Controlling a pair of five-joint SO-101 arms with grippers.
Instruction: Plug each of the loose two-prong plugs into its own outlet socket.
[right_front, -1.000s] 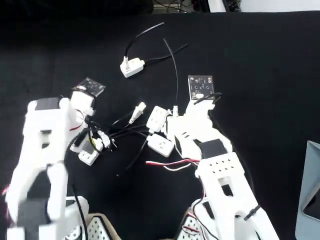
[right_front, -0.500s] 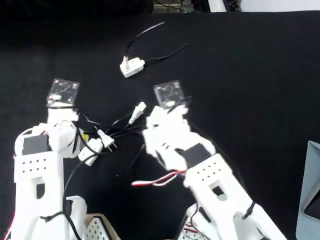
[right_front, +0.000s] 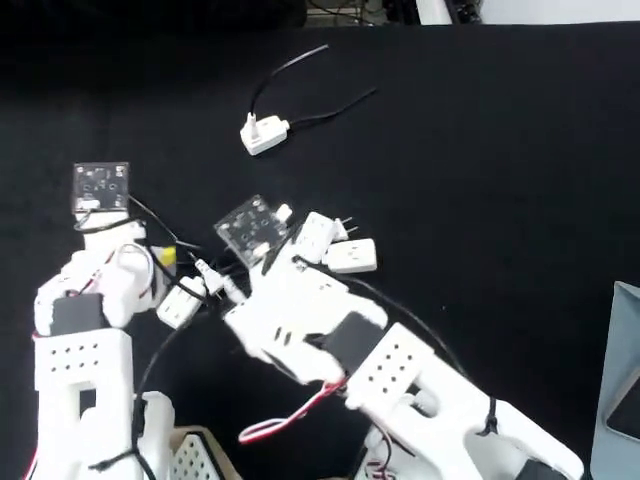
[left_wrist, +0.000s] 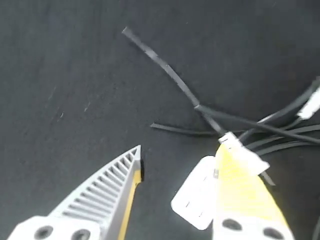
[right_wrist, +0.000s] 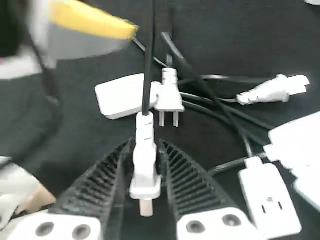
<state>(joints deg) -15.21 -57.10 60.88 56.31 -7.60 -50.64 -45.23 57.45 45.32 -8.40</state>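
My right gripper (right_wrist: 145, 145) is shut on a white plug (right_wrist: 145, 170), whose black cord runs up from between the fingers. Just beyond lies a white two-prong plug (right_wrist: 169, 100) against a white outlet block (right_wrist: 122, 102). In the high view the right gripper (right_front: 222, 288) sits at the cable cluster left of centre, close to the left arm. My left gripper (left_wrist: 180, 160) is open just above the black cloth, and the white outlet block (left_wrist: 197, 192) lies beside its yellow finger (left_wrist: 240, 185). Two more outlet blocks (right_front: 352, 257) lie right of the cluster.
A white block with a plug and cord (right_front: 265, 132) lies at the far middle. Black cords (left_wrist: 165, 65) cross the cloth by the left gripper. Another loose plug (right_wrist: 272, 90) and an outlet block (right_wrist: 270, 200) lie beside the right gripper. A grey box (right_front: 622, 380) stands at the right edge.
The right arm has swung left across the table to the cable cluster beside the left arm. The left arm's wrist has shifted left and back. One middle outlet block has shifted.
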